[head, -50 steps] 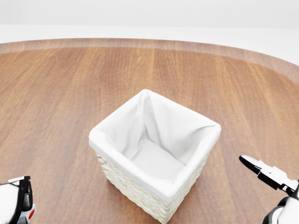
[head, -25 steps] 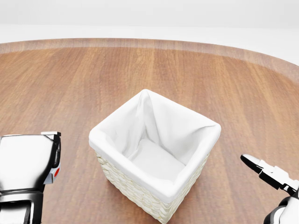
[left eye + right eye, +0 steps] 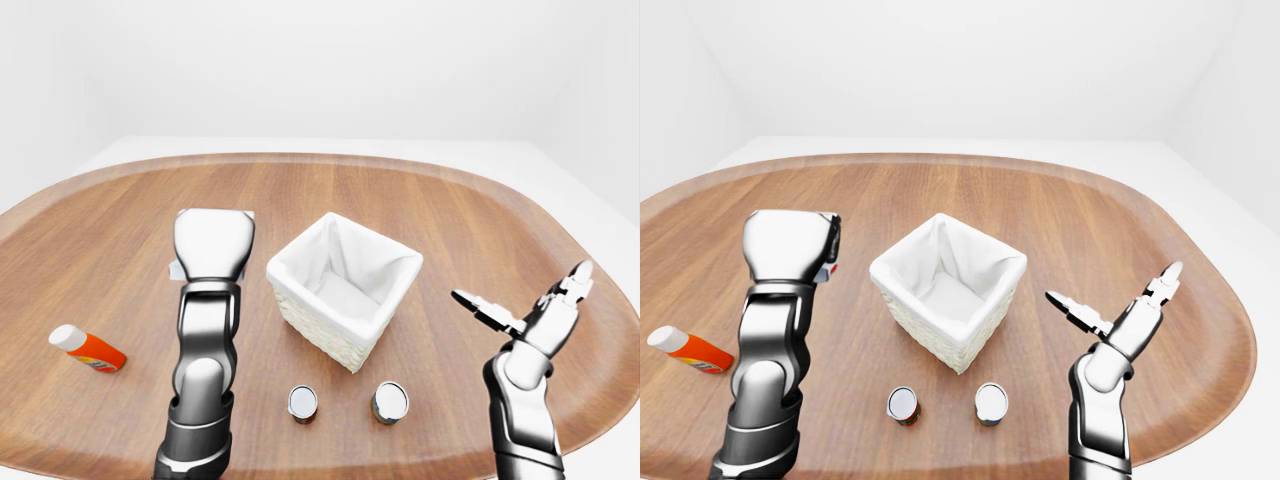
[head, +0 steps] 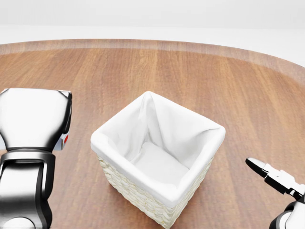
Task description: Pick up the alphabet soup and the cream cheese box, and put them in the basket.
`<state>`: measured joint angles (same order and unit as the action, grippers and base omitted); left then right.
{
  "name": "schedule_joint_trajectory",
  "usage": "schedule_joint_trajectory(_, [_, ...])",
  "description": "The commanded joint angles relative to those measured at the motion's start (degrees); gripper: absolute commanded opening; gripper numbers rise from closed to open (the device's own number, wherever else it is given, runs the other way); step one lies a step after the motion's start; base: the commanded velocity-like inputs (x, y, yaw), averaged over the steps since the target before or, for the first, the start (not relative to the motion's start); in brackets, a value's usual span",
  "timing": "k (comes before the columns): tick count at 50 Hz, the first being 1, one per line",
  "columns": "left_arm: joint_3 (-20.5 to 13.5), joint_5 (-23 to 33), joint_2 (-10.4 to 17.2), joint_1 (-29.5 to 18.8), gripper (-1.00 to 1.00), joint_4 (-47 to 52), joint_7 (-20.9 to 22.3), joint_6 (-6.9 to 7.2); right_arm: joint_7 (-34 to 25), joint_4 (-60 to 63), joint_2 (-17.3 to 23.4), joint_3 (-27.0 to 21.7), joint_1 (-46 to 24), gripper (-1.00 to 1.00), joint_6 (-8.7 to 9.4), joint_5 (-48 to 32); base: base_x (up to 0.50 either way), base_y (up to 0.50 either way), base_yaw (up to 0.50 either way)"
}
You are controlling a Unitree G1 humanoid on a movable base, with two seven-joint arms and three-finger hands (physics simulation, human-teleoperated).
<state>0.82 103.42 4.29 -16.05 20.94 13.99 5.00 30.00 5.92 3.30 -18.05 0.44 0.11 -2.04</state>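
Left hand (image 3: 212, 243) raised just left of the basket (image 3: 345, 287), seen from the back; fingers hidden, but carrying a white box with a red mark. Right hand (image 3: 530, 310) held up at right, fingers spread wide, gripping nothing. White-lined basket at table centre, empty inside. Two upright cans (image 3: 302, 403) (image 3: 390, 402) near the table's near edge; which one is the alphabet soup unclear. Cream cheese box apparently the one in the left hand. Orange bottle (image 3: 87, 349) lying far left. Nothing delivered yet; one pickup apparently remaining.

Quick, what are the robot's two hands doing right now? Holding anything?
Left hand: raised beside the basket; fingers hidden, but holding a white box with a red mark.
Right hand: open, fingers spread, holding nothing.
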Motion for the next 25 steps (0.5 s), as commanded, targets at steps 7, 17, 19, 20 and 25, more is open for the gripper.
schedule_joint_trajectory(7, [2.6,4.2,-2.4,-12.2,-1.0,-3.0,7.4,0.0,0.0,-0.2,0.1,-0.2,-0.2,1.0,0.13,0.4,0.0,0.0,0.0])
schedule_joint_trajectory(17, [4.5,6.7,-5.3,-17.0,-1.0,-3.5,11.6,0.0,0.0,-0.4,0.2,-0.3,-0.4,1.0,0.16,1.0,0.0,0.0,0.0])
schedule_joint_trajectory(19, [5.1,7.2,-6.0,-17.8,-1.0,-3.9,12.2,0.0,0.0,-0.3,0.2,-0.3,-0.4,1.0,0.24,1.1,0.0,0.0,0.0])
schedule_joint_trajectory(20, [5.2,7.4,-6.2,-18.1,-1.0,-3.8,12.4,0.0,0.0,-0.3,0.2,-0.3,-0.4,1.0,0.23,1.1,0.0,0.0,0.0])
schedule_joint_trajectory(25, [5.7,7.8,-7.3,-19.4,-1.0,-5.7,12.4,0.0,0.0,0.5,0.1,-0.2,-0.1,1.0,0.72,1.0,0.0,0.0,0.0])
